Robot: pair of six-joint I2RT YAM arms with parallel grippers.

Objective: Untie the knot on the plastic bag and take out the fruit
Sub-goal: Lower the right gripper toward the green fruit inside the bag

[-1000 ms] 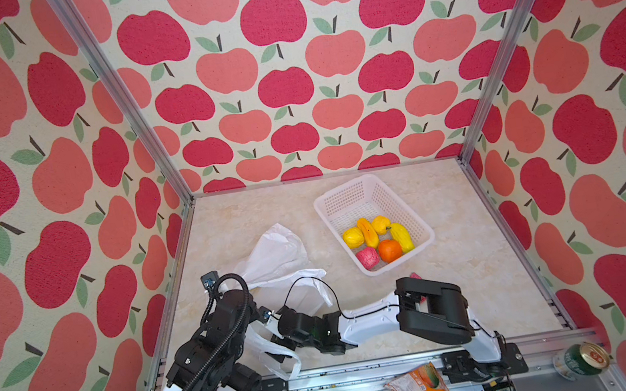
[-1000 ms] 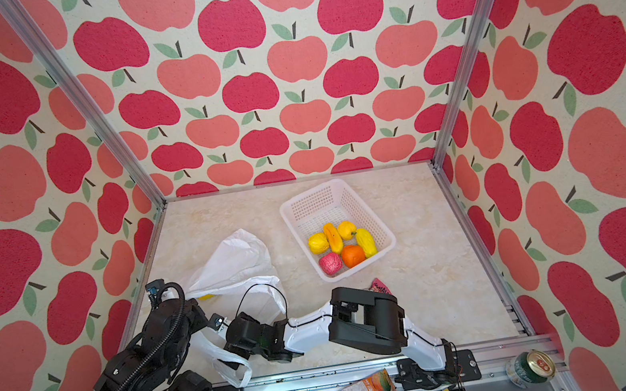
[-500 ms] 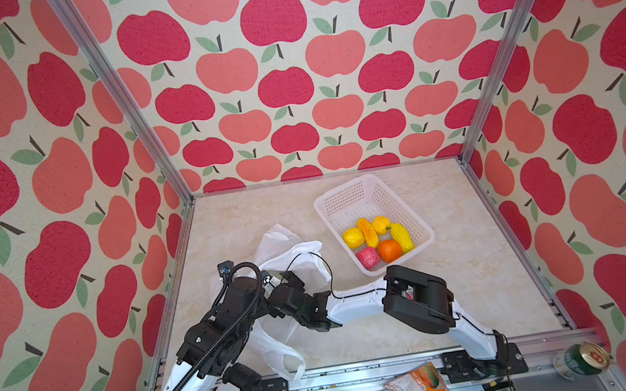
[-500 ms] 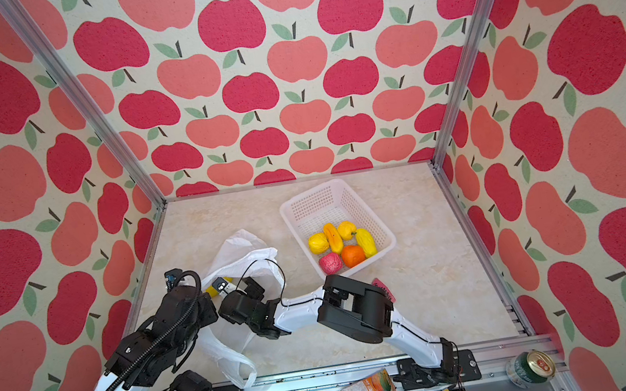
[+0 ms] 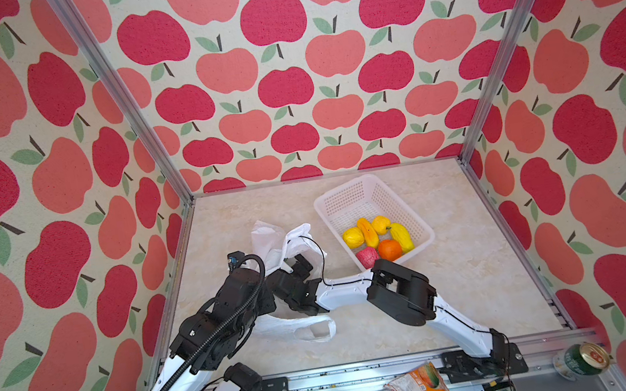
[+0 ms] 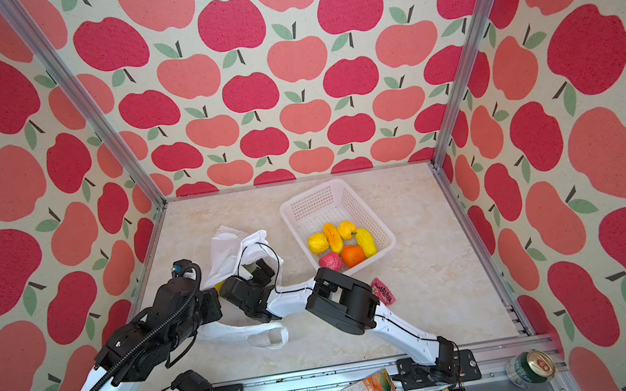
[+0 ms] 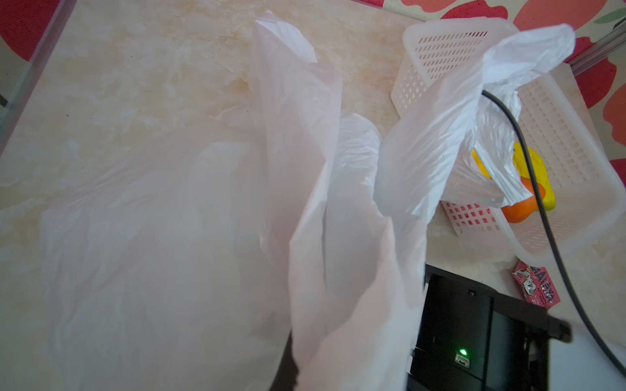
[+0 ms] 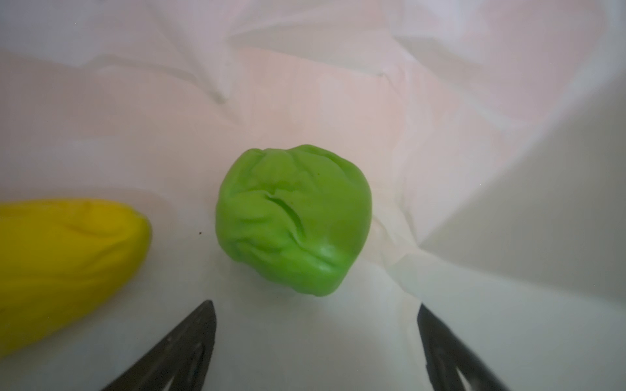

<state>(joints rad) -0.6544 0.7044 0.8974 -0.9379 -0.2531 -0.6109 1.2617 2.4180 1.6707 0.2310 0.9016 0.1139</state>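
Inside crinkly white plastic bag (image 8: 338, 84): wrinkled green fruit (image 8: 293, 220); right jaws wide, left jaws pinching film.

tabletop (image 5: 459, 258) (beige marble) | on it: plastic bag (image 5: 267, 239), basket (image 5: 349, 199), red packet (image 6: 383, 292), perhaps candy

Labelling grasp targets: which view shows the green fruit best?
Right wrist: the green fruit sits in the centre, inside the plastic bag. Both top views and left wrist show only the bag's outside; fruit hidden.
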